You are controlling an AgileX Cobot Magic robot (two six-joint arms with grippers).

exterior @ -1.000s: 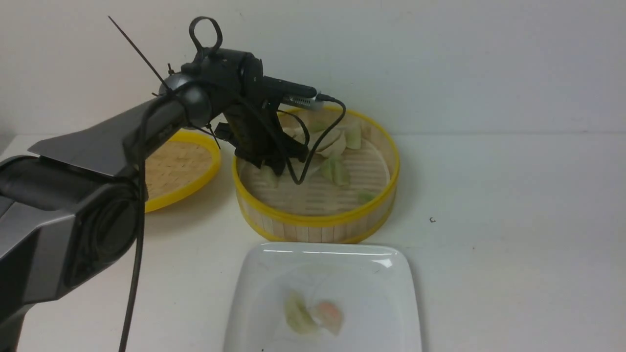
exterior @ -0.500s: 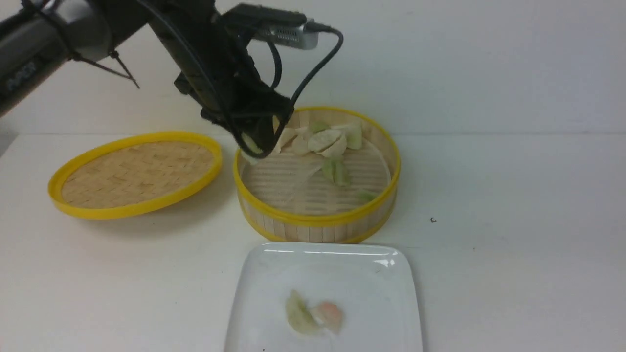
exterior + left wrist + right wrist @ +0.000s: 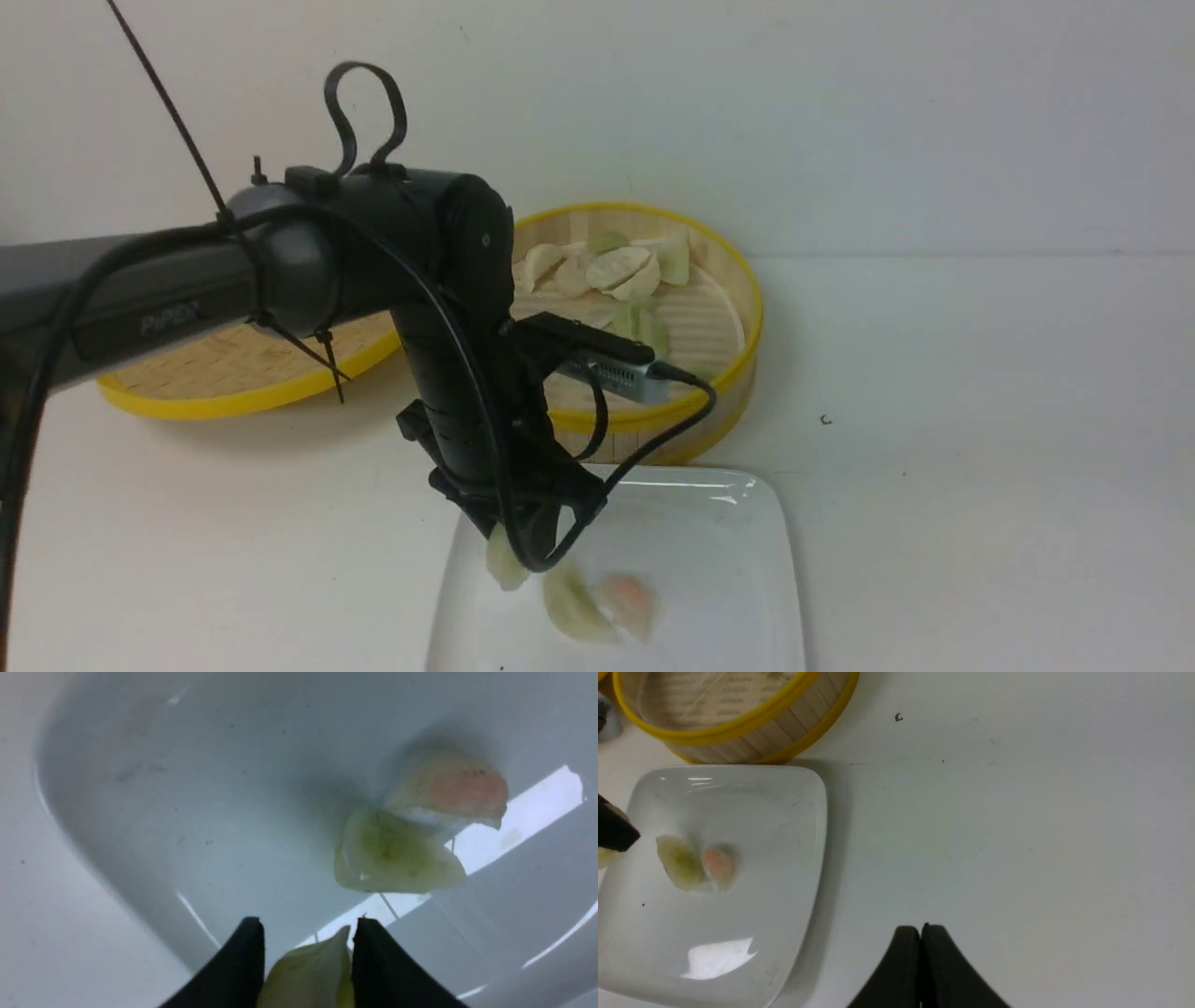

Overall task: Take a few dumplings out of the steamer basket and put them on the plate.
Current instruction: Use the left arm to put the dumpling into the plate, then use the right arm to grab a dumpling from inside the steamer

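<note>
My left gripper is opening to let go of a pale green dumpling just above the left part of the white plate. In the left wrist view this dumpling still sits between the black jaws. On the plate lie a green dumpling and a pinkish dumpling; both also show in the left wrist view, the green dumpling and the pinkish one. The steamer basket behind the plate holds several dumplings. My right gripper is shut and empty over bare table, right of the plate.
The flat woven lid with its yellow rim lies at the left, behind my left arm. The wrist camera cable hangs over the basket's front rim. A small dark speck marks the table at the right.
My left gripper lifted a dumpling out of the basket, rose high, then came down and forward with it to the plate's left part.
</note>
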